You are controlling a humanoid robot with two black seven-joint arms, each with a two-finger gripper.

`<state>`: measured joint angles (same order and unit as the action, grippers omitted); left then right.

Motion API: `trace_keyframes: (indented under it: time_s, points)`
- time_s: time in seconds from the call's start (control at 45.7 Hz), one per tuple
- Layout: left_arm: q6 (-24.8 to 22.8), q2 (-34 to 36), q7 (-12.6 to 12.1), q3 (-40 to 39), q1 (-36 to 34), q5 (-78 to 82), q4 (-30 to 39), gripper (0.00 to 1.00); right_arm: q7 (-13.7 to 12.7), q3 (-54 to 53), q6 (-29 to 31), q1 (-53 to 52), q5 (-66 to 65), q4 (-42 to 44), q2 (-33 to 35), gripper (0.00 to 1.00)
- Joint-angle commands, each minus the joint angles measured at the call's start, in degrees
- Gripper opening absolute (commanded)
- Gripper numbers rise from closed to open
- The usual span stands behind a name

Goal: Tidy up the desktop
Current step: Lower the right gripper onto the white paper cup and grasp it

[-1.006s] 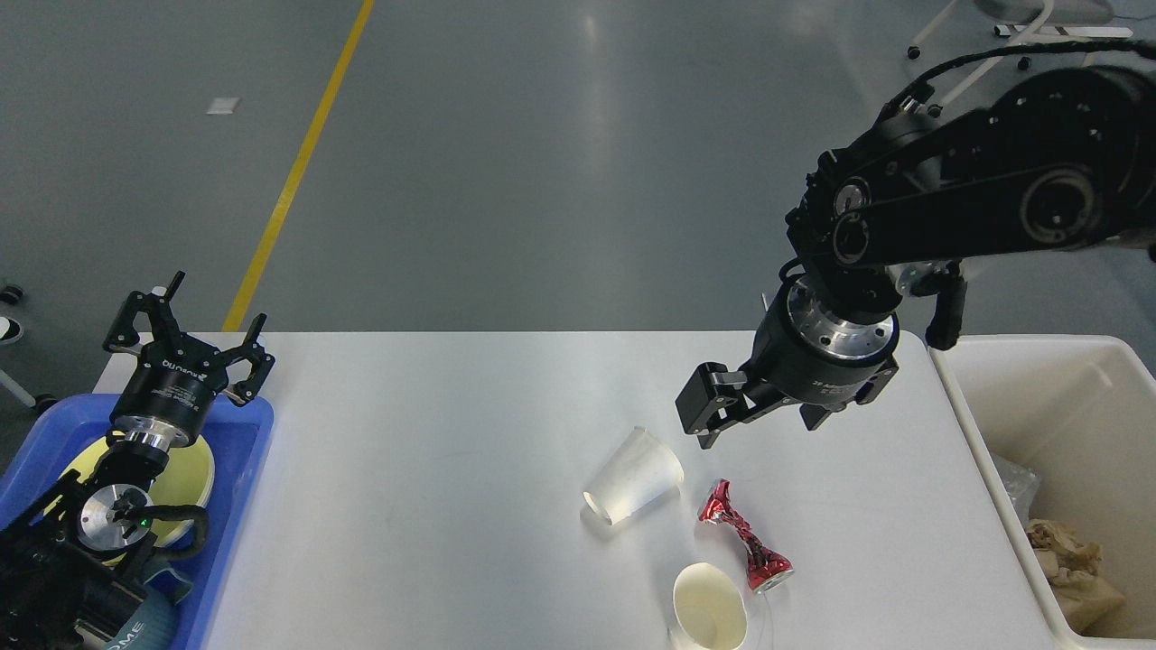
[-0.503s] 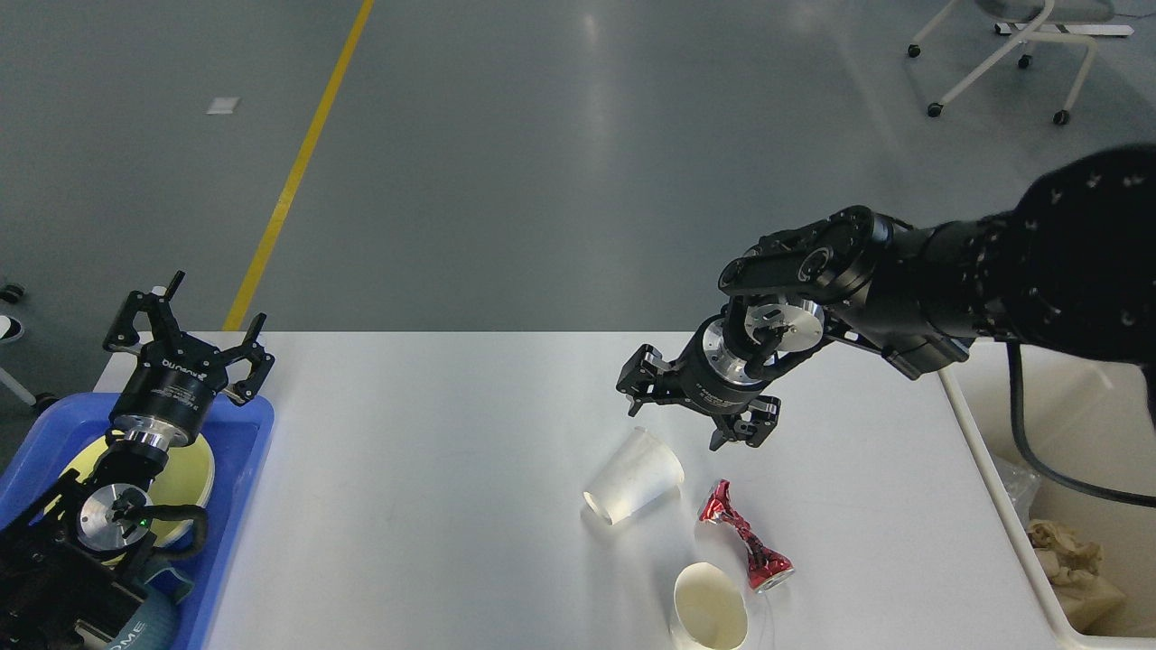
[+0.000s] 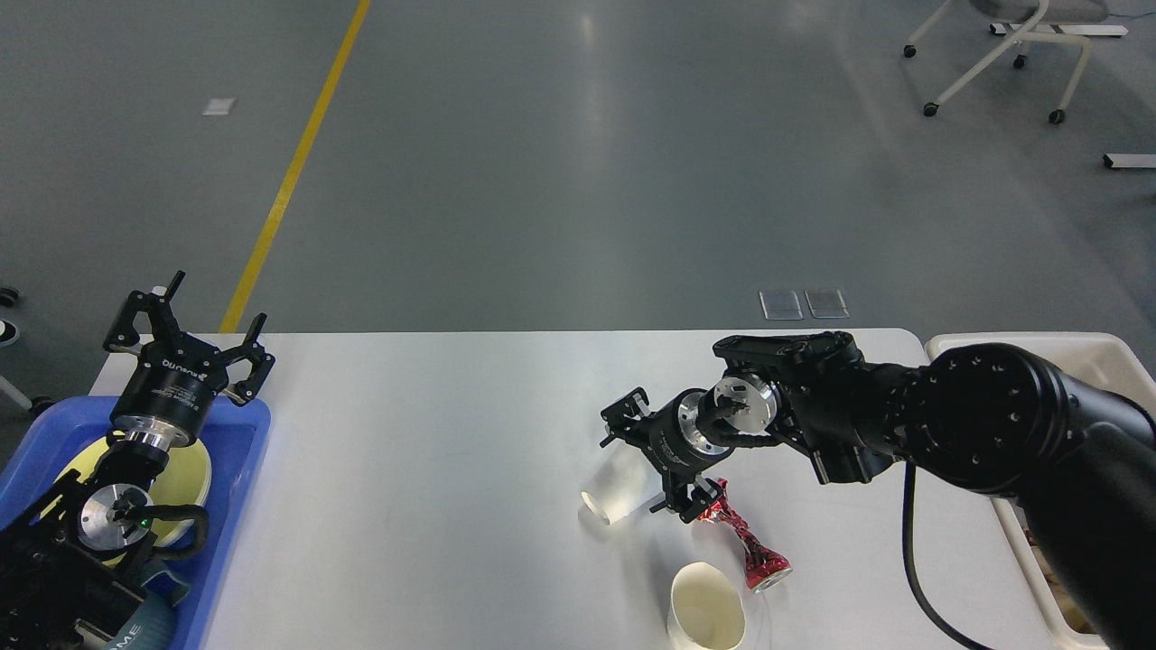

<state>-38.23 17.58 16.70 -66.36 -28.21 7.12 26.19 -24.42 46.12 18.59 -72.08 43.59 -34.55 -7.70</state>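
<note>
At far left, the left gripper (image 3: pixel 188 332) hangs spread over the blue tray (image 3: pixel 237 506). On the white desktop (image 3: pixel 433 469), the right gripper (image 3: pixel 652 459) is spread around a fallen clear cup (image 3: pixel 614 487), beside a crushed red can (image 3: pixel 745 540).

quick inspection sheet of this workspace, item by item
surface: white desktop, bare in the middle
job's things: clear plastic cup on its side; crushed red can lying flat; cream paper cup at the near edge
clutter: blue tray at left holding a yellow plate; cream bin at right
grippers: right hand open, fingers either side of the clear cup's base; left hand open above the tray
cables: black cable hanging from the right arm
surroundings: grey floor, yellow line, wheeled chair
</note>
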Motion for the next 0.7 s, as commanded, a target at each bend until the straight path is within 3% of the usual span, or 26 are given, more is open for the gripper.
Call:
trace_keyframes:
  time_s: [0.0,0.306,0.678]
  points:
    - [0.00,0.00,0.00,0.00,0.00,0.00,0.00,0.96,0.25,-0.24,-3.73,1.68,-2.45,0.36,-0.74,1.00]
    - [0.00,0.00,0.00,0.00,0.00,0.00,0.00,0.96,0.51,-1.47,-9.26,2.91,-6.67,1.85,-2.06,1.00]
    - [0.00,0.00,0.00,0.00,0.00,0.00,0.00,0.96,1.13,-3.93,-10.50,4.67,-7.37,4.93,-2.41,0.99]
